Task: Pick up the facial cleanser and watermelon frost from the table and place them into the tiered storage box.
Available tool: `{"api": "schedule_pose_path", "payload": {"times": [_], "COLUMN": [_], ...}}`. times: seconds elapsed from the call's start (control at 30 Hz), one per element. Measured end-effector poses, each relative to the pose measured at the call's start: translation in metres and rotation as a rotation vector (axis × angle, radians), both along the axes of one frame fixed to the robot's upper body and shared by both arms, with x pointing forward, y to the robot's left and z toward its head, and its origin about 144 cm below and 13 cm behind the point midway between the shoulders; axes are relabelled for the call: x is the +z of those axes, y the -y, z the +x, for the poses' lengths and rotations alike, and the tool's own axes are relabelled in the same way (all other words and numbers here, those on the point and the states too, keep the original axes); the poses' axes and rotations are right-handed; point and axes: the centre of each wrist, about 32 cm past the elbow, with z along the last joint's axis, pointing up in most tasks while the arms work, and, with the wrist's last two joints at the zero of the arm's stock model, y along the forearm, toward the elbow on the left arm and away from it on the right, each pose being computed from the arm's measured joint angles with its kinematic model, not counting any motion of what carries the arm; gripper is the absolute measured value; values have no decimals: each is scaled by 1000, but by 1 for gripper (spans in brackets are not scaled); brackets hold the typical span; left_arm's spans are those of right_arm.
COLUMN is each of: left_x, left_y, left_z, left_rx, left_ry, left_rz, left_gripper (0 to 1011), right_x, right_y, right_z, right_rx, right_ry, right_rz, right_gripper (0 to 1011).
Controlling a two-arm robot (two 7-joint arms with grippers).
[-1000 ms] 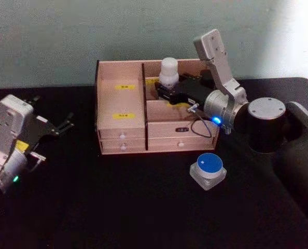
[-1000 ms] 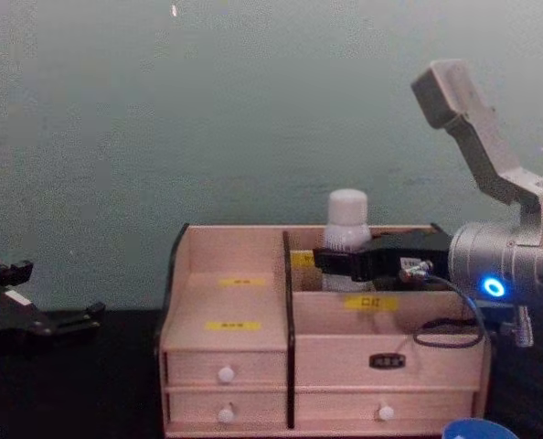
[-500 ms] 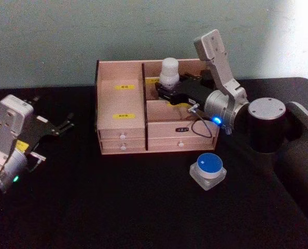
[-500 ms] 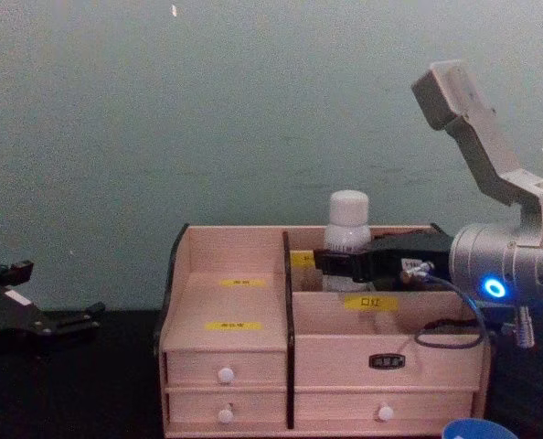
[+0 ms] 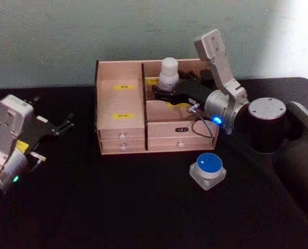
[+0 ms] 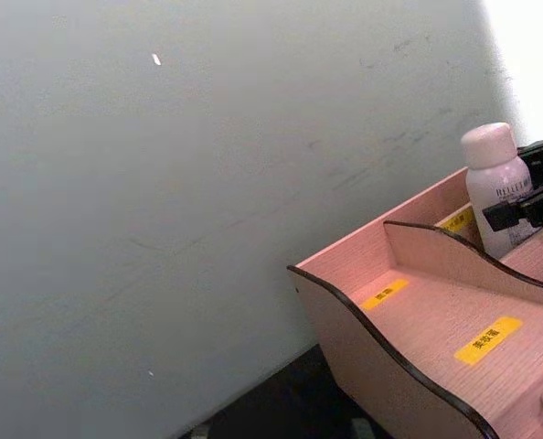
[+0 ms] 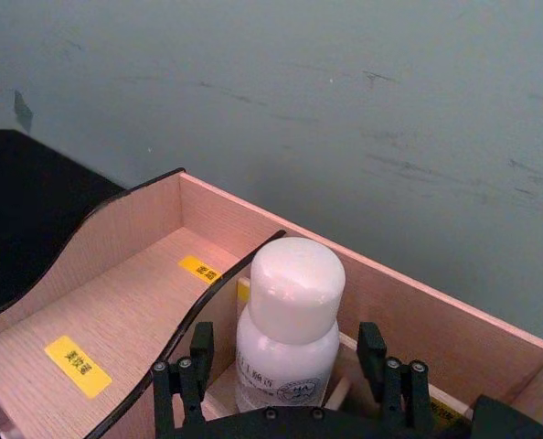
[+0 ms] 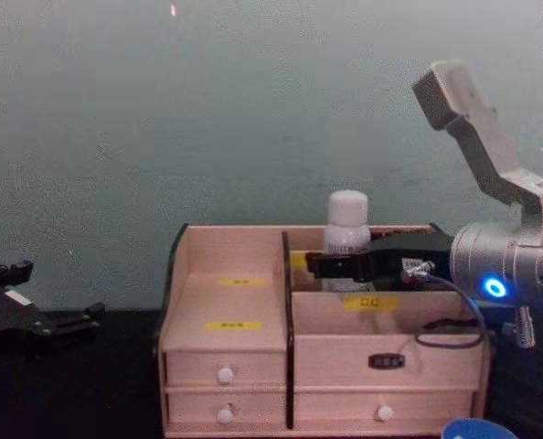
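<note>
Black cloth or matt board covers the table (image 5: 117, 207), and a plain grey-green wall (image 5: 66, 36) rises straight from its far edge. The tiered storage box (image 5: 164, 137), pale wood with black trim, stands at the far middle of the table with its back close to that wall. It has yellow labels (image 5: 124, 87) on its steps and white-knobbed drawers (image 5: 122, 136) along its near face.

A white bottle (image 5: 169, 72) with a white cap stands upright in the middle compartment of the box's right half, just right of the black-edged divider. Whether its base rests on the compartment floor is hidden. The right gripper (image 5: 162, 92) reaches in from the right over the lower right tier. Its claw is spread, one finger (image 7: 191, 366) on each side of the bottle's body, and the right wrist view shows a sliver of space on both sides, so it is not squeezing the bottle.

A square clear jar with a round blue lid (image 5: 208, 168) sits on the table near and to the right of the box, well apart from its front and from both grippers. The right arm's dark round joint is held up just right of the box, crowding that side.

The left gripper (image 5: 67, 123) hangs idle at the far left, well apart from the box, its tips parted and pointing towards it. Bare black surface runs between it and the box and across the whole near half of the table to the near edge.
</note>
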Motion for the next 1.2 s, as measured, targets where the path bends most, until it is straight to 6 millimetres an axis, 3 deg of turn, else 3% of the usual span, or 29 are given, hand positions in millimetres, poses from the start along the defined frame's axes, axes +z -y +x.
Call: {"api": "schedule_pose_path", "payload": {"times": [0.57, 0.83, 1.2], "left_x": [0, 0, 0], "left_y": [0, 0, 0], "left_z": [0, 0, 0], "left_rx": [0, 0, 0], "left_ry": [0, 0, 0], "left_rz": [0, 0, 0], "left_gripper": [1001, 1001, 1001], "right_x": [22, 24, 15], "right_y": [6, 15, 43], "right_z": [-16, -35, -74], "right_rx": [0, 5, 46], "right_ry": [62, 47, 31], "right_rz": [42, 17, -5], "right_gripper": [1000, 1000, 1000]}}
